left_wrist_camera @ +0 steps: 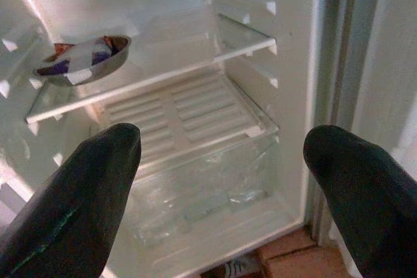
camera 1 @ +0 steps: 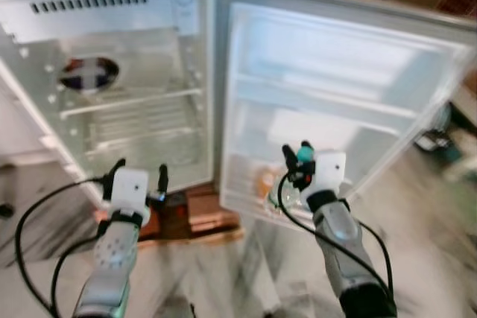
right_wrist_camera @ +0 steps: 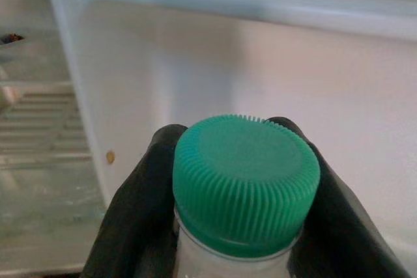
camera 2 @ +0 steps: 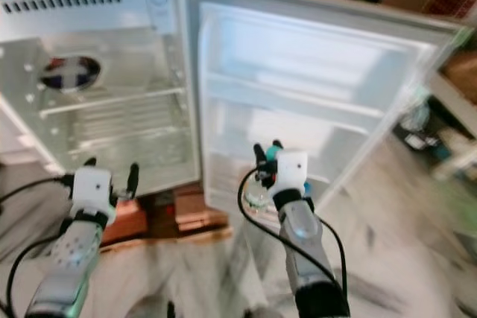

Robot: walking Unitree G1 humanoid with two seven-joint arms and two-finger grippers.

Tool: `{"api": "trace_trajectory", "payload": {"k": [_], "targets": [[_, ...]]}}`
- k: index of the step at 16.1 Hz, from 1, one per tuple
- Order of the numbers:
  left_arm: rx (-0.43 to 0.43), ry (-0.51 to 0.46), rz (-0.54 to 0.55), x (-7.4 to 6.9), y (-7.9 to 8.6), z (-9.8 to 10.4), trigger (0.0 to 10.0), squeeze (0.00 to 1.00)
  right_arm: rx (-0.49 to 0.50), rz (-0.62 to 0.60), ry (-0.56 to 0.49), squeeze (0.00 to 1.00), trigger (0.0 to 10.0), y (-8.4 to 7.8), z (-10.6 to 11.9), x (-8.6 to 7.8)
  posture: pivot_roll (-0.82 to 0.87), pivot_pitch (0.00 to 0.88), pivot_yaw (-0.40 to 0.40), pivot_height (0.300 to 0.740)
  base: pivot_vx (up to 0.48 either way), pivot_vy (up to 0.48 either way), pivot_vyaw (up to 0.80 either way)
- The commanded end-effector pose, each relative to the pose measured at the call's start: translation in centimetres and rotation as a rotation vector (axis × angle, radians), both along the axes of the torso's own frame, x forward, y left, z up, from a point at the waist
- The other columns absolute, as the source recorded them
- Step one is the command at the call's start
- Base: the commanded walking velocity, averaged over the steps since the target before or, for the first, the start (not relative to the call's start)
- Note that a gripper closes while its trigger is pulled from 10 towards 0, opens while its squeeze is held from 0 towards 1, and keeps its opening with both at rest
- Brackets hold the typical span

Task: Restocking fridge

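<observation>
Nearest, the right claw (right_wrist_camera: 242, 226) is clenched on the neck of a bottle (right_wrist_camera: 244, 187) with a green ribbed cap, one finger pressed to each side just under the cap. It is held up in front of the lower part of the open fridge door (camera 1: 328, 102). The left claw (camera 1: 138, 180) hangs released, fingers spread and carrying nothing, before the fridge cabinet (camera 1: 112, 87).

To place the bottle well, I would keep it upright, bring it over the lip of the lowest door rack and lower it until the base is seated before letting go. An orange item (camera 1: 264, 182) looks to sit in that rack already, so a slot beside it seems safest; blur hides what it is.

Counting: two claws and one bottle in hand. Further in are one glass shelf (left_wrist_camera: 163, 79) and one clear crisper drawer (left_wrist_camera: 202, 180) beneath it. At the back, a single metal bowl (left_wrist_camera: 81, 63) with something in it rests on the shelf.
</observation>
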State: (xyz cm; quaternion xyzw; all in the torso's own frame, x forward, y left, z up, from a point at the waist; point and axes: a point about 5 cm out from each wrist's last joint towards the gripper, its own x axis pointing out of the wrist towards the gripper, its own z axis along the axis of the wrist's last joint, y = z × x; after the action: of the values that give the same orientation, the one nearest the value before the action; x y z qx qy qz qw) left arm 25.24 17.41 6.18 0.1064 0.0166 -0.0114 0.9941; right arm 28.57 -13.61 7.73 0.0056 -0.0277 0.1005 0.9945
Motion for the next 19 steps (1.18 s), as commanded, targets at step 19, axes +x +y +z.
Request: {"api": "trace_trajectory", "payload": {"k": [19], "targets": [[-0.011,0.016,-0.024,-1.05,-0.87,-0.22,10.0,0.0,-0.011,-0.092,-0.005,0.0,10.0,-1.94,0.21,0.05,0.17,0.083,-0.064,0.74,0.071,-0.072,0.0]]}}
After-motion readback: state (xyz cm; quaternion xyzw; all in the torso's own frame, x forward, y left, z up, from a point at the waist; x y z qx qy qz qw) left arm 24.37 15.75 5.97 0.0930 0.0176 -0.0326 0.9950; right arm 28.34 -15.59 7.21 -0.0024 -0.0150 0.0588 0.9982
